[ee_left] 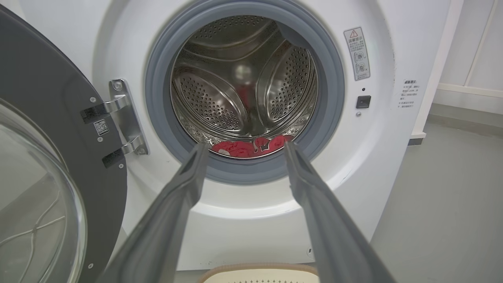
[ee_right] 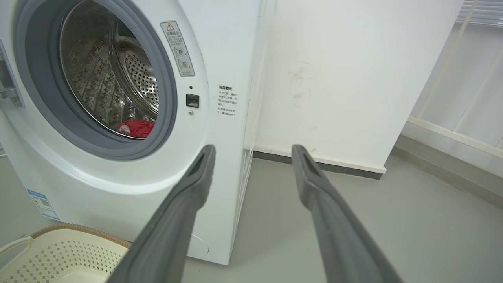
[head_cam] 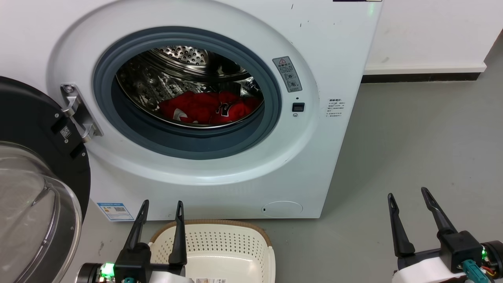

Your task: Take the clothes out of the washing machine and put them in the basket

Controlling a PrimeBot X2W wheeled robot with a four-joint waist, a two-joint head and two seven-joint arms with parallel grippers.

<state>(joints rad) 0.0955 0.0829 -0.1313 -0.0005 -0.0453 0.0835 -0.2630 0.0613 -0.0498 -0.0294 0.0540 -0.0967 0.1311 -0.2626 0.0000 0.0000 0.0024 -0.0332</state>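
- Left gripper point(head_cam: 163, 202): fingers apart, holding nothing; positioned at lower left, just right of the swung-open porthole door point(head_cam: 39, 129), fingertips pointing toward the washing machine point(head_cam: 334, 59).
- Basket point(head_cam: 235, 239): stands on the grey floor point(head_cam: 412, 137) just in front of the machine's base.
- Clothes point(head_cam: 208, 108): red heap lying at the bottom of the perforated steel drum point(head_cam: 177, 55), behind the grey rubber ring; black-and-white marking visible.
- Right gripper point(head_cam: 407, 193): fingers apart, holding nothing; over the floor right of the machine, well apart from the basket.
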